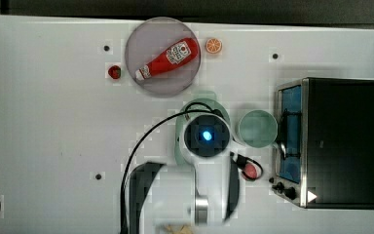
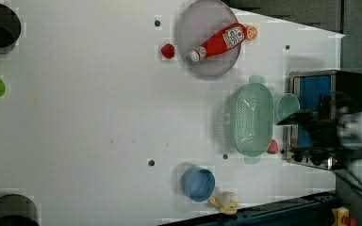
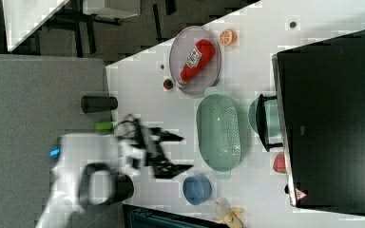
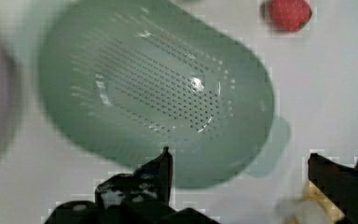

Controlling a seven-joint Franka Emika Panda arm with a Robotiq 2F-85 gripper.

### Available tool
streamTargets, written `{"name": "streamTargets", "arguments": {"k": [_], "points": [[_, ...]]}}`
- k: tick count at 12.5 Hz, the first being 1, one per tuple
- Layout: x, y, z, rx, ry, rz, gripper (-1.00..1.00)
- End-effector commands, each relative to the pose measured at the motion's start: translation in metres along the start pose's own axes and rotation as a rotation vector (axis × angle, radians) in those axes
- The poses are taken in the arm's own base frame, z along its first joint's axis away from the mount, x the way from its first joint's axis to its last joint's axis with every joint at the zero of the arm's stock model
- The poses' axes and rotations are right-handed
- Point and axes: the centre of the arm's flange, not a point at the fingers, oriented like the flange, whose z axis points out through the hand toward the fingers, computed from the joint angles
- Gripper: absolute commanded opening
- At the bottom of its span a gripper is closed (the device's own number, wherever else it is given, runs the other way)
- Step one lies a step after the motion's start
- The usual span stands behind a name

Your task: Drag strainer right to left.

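Strainer (image 2: 250, 118) on table (image 2: 85, 122) btwn ketchup plate (image 2: 202, 66) & blue bowl (image 2: 198, 184)

No wording can be read anywhere. The red ketchup bottle (image 1: 168, 59) lying in the grey round dish (image 1: 141, 44) carries a white label with red markings, too small to make out. The black oven (image 3: 332, 114) bears a small white-edged red triangle sign (image 3: 300, 194) near one corner in the right view; in the top view it appears as a white triangle.
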Motion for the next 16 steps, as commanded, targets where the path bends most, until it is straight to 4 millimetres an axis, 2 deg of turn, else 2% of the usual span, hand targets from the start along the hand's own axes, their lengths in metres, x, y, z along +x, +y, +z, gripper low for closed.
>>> {"name": "streamTargets", "arguments": {"k": [1,3,5,7,9,12,16], "points": [[0.010,-0.009,0.019,0.086,0.017,0.131,1.00],[0.011,-0.024,0.053,0.119,0.029,0.145,1.00],[0.007,-0.034,0.086,0.127,0.022,0.256,1.00],[-0.006,-0.046,0.116,0.146,0.017,0.352,1.00],[-0.023,-0.057,0.141,0.174,0.013,0.375,1.00],[-0.038,-0.063,0.168,0.169,0.008,0.343,1.00],[-0.052,-0.069,0.173,0.162,0.005,0.314,1.00]]}}
